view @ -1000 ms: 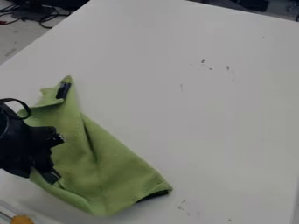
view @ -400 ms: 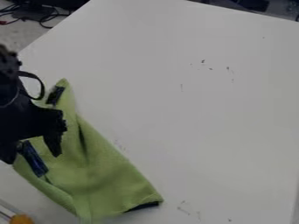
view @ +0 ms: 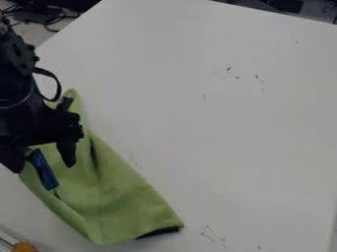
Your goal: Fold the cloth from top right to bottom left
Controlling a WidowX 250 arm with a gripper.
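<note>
At left, over cloth point(view: 121, 199) | gripper point(view: 41, 168) points down | fingers apart

Tool point(view: 43, 168) lifted, blue tag point(view: 43, 170) exposed, green cloth point(view: 118, 202) shifted (slightly left)

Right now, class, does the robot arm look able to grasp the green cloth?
Probably yes: the end effector is open over the green cloth, and nothing visible seems to block it.

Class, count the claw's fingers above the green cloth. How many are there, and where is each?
2. On the claw, one finger is over the green cloth; the other is nearer the picture's left edge, with a gap between them.
</note>
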